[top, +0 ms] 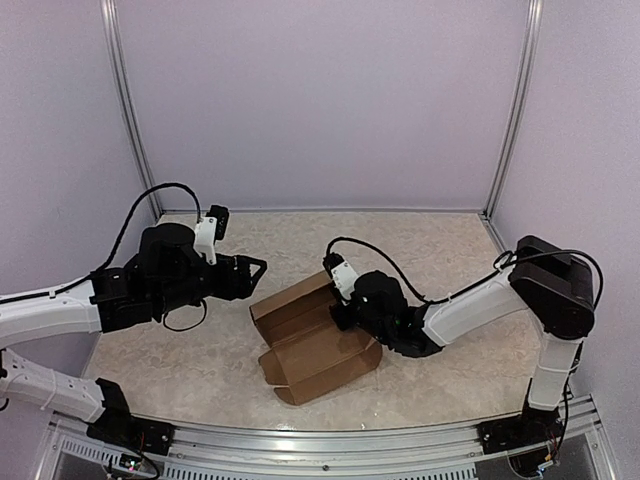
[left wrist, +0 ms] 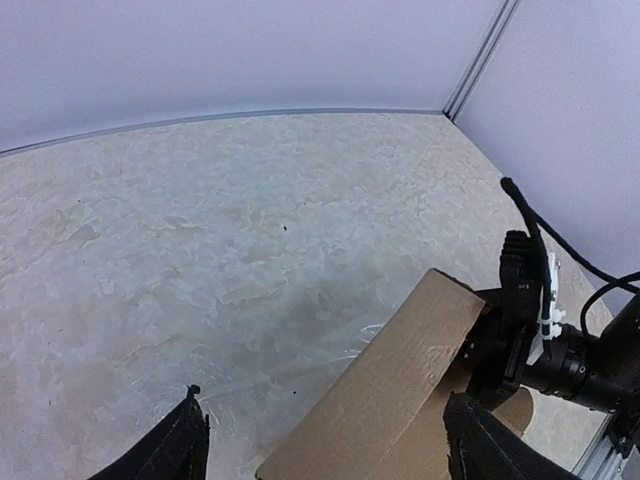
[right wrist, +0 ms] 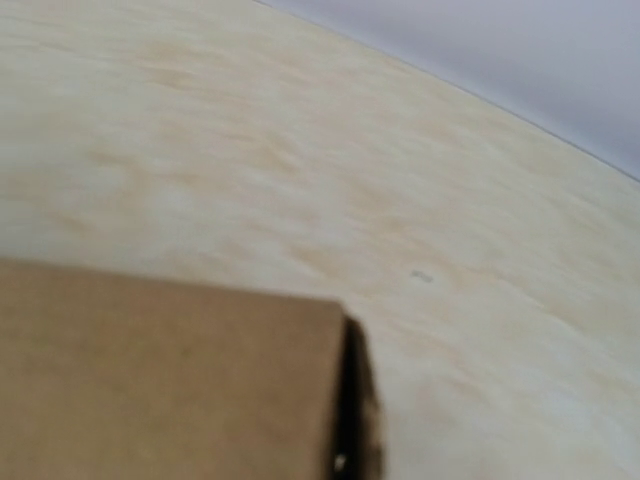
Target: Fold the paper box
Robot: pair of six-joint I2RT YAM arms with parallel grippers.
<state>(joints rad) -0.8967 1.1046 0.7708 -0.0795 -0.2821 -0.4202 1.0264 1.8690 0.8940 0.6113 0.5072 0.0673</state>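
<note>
Plain brown paper box (top: 318,345), partly folded, open-topped, flaps raised.

Robot lab test cell, plain lilac walls (top: 320,100), aluminium corner posts (top: 512,110), marbled tabletop (top: 430,240), mounting rail (top: 330,445)

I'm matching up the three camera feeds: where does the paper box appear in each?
Top external: paper box at lower centre, on the table.
Left wrist: lower right, running off the bottom edge.
Right wrist: lower left, blurred, close up.
Shared landmark: the marbled table.
</note>
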